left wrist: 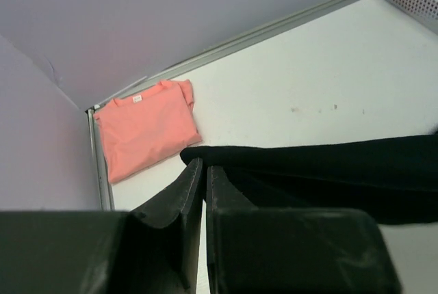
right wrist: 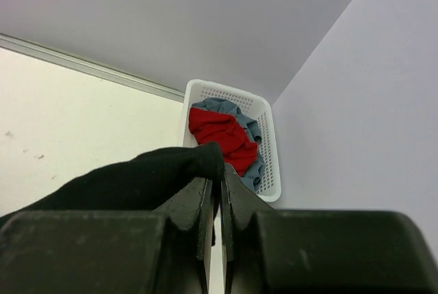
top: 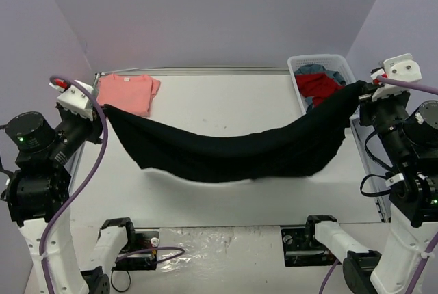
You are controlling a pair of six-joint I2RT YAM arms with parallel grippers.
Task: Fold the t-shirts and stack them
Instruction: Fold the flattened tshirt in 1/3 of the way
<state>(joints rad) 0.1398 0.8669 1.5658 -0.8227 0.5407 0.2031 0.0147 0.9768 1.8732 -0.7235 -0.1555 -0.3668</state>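
The black tee [top: 233, 150] hangs like a hammock between the two arms, above the table [top: 226, 99]. Its long side runs from left to right, and the middle sags low. The left gripper [left wrist: 204, 171] is pinched tight on the left end of it. The right gripper [right wrist: 220, 174] is pinched tight on the right end, and holds that end up a bit farther back. The pink tee [top: 126, 92] lies folded flat in the far left corner. It is just behind the left gripper and well apart from the right one, so the left arm is much nearer to it. I think the black tee has to be laid down and folded first, and then go to the pink tee's side of the table for the stack. The top view shows the whole black tee and how far it droops, but I cannot tell from it if the lowest part touches the table. The left wrist view shows the pinch up close and the pink tee's neat fold. The right wrist view shows the other pinch, with the white basket [right wrist: 268, 145] behind it by the right wall, holding red cloth [right wrist: 220, 135] and blue cloth [right wrist: 213, 104].
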